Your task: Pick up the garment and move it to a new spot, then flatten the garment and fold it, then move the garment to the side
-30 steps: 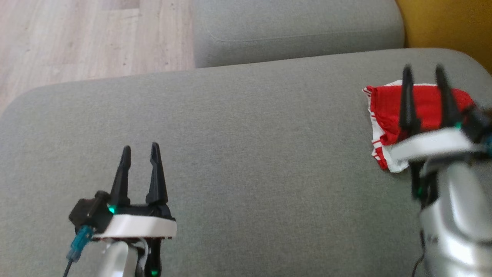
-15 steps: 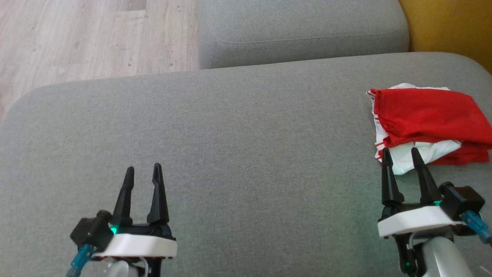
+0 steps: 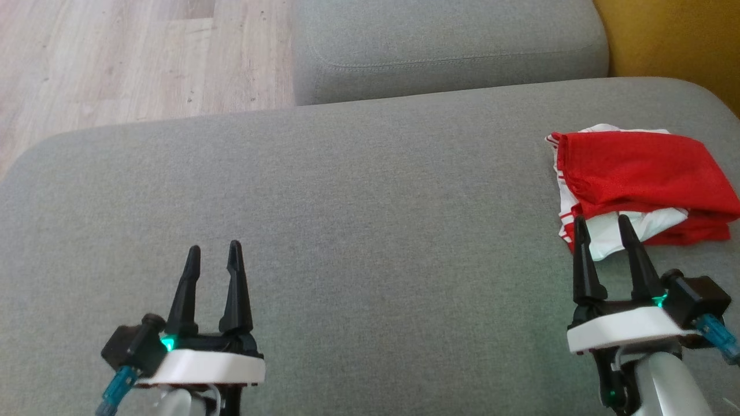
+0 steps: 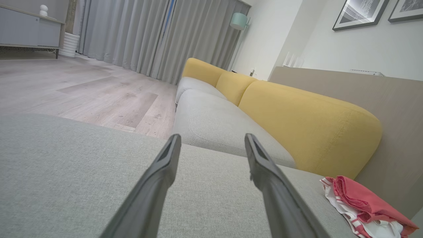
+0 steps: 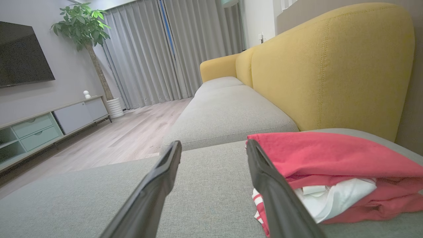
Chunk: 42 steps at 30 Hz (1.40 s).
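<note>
Grey cushion [image 3: 370, 231] is lying under the left gripper [image 3: 214, 247], hovering with jaws spread. The right gripper [image 3: 601, 219], jaws spread and empty, has backed off the red garment [image 3: 636, 167], now lying folded at the cushion's right end; job seemingly done.

No writing, label, brand, number or sign can be read in any view. The framed pictures [image 4: 360, 13] on the wall in the left wrist view are cut off by the picture's edge and too small to tell whether they carry any lettering.
</note>
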{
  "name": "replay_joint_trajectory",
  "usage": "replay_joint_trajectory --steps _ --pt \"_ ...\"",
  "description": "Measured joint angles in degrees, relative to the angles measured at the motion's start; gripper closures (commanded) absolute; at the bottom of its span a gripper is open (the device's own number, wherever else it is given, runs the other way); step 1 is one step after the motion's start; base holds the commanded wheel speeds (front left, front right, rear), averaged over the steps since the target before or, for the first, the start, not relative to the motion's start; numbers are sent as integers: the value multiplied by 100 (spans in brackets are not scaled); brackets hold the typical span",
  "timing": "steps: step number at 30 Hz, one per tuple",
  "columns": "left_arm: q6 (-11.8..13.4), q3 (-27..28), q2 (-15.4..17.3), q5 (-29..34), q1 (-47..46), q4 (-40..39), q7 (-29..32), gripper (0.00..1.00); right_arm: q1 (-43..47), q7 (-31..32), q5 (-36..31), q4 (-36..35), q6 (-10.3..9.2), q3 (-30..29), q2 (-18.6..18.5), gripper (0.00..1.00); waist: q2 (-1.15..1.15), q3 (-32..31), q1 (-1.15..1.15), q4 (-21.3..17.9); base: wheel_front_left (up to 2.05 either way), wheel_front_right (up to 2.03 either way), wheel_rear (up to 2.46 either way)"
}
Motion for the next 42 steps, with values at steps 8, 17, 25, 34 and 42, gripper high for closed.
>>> replay_joint_trajectory --steps 8,17,25,34,42 --pt "-1 5 0 -1 0 10 0 0 0 0 1 -27 0 21 0 0 0 37 0 -16 0 0 0" --pt "1 -1 -4 -51 37 241 2 100 48 10 2 187 0 73 7 100 -1 54 0 -18 0 0 0" --pt "1 -14 -4 -365 315 476 102 100 323 113 358 417 0 77 11 100 0 56 1 -13 0 0 0" --pt "1 32 -3 -867 314 475 229 100 322 254 927 402 0 22 11 100 0 57 1 -6 0 0 0" --pt "1 146 0 -1308 311 471 355 100 321 367 1444 396 0 -53 11 100 0 59 1 1 0 0 0"
